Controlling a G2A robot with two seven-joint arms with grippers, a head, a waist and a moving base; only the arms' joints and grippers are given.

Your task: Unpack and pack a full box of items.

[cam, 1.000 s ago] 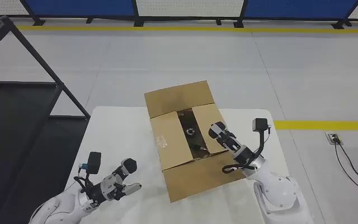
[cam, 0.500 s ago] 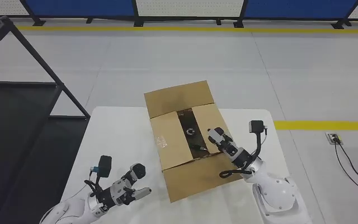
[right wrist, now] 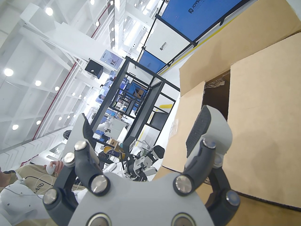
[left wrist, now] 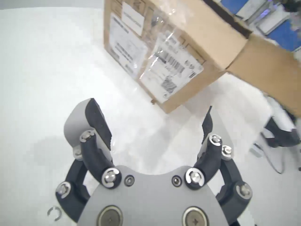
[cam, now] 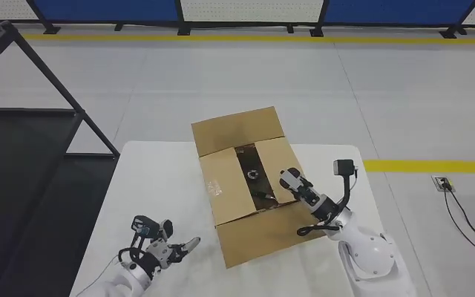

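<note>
One white bench (cam: 148, 185) carries everything, and on it sits a big cardboard box (cam: 256, 237), turned at a slant to the bench's edge. Its two end flaps are thrown open. The two side flaps lie down over the mouth with a dark slot between them, so the box looks only half opened.

The right pincer (cam: 291, 178) hangs over the right-hand flap (cam: 273, 160), close to its inner edge, fingers spread apart and gripping nothing. I'd guess it is placed there to catch that edge and swing the flap back (nothing much can come out until that is done).

The left pincer (left wrist: 152, 118) is low over bare bench near the box's near left corner, apart from the cardboard, fingers likewise wide and empty. To me it looks like a waiting spot that leaves the flap on its side room to open.

Smallest of all, some dark items (cam: 254, 177) show through the slot inside the box, and what they are I cannot tell.
</note>
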